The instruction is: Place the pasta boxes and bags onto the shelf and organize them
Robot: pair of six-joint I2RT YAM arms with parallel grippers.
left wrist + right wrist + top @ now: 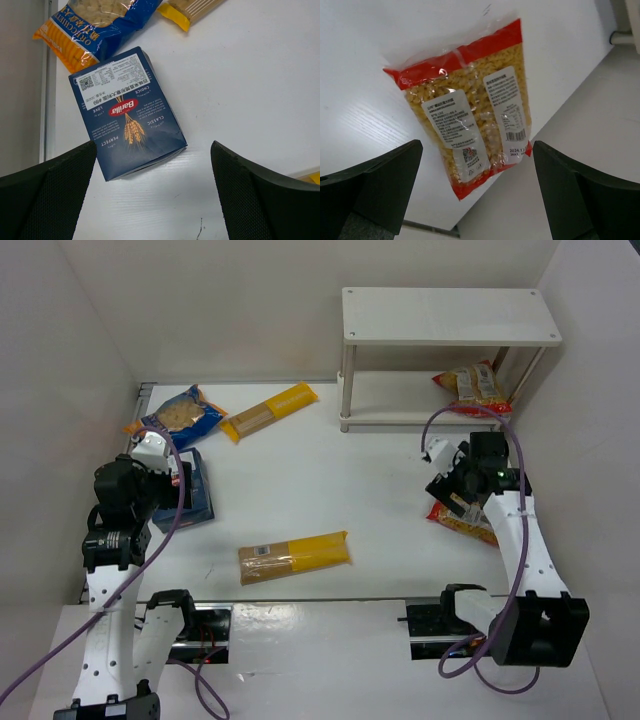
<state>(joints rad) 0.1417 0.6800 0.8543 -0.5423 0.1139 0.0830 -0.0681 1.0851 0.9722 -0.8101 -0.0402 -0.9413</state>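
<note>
The dark blue cardboard pasta box [127, 115] lies flat at the left edge of the white table [330, 490], its long axis running near-to-far, just under the left gripper [154, 150], which hangs spread and empty. The crinkly red-and-yellow bag [465, 110] lies slantwise at the right edge beneath the right gripper [477, 145], equally spread.

Under my left jaws, the dark blue box [127, 112] reads as cardboard, mostly matt with a soft sheen, and there's a white paper label on one end. The blue-and-orange bag [90, 25] is glossy plastic film, catching the light. The table [260, 75] is white and smooth, with fine ridges showing faintly. My pads [45, 200] are black, matt and finely pebbled. Under my right jaws, the red-and-yellow bag [467, 110] is clear, shiny, crinkled film with flat white labels. The shelf [450, 315] has white, matt, smooth boards.
</note>
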